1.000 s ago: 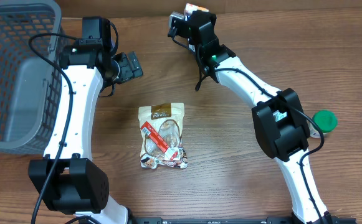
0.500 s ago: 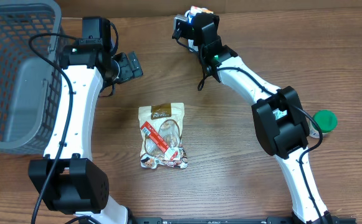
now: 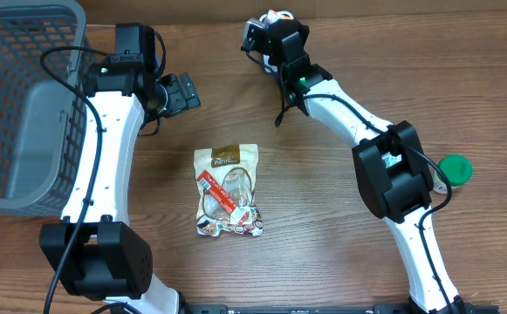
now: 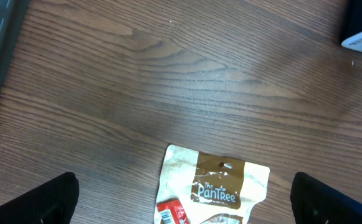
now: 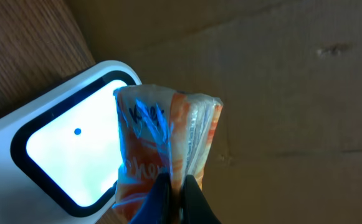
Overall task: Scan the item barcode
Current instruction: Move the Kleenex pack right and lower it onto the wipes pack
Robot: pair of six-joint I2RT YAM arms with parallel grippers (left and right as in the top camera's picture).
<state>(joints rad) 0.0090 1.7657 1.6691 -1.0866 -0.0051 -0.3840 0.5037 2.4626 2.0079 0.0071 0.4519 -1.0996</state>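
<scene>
Two fingers of the right gripper (image 5: 176, 186) were clamped on an orange-and-white plastic packet (image 5: 168, 118), positioned just in front of the lit window of the white barcode scanner (image 5: 56, 155). The left gripper (image 3: 180, 91) stood fully open above the wooden table (image 3: 323, 218), holding nothing. A Pantree pouch (image 3: 228, 190) lay flat nearby.

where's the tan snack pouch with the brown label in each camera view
Overhead: the tan snack pouch lies flat near the middle of the picture, slightly left.
Left wrist: the pouch is at bottom centre, cut off by the lower edge.
Right wrist: not in it.
Shared landmark: the wood-grain tabletop shows in all three; the brown label ties overhead to left wrist.
</scene>
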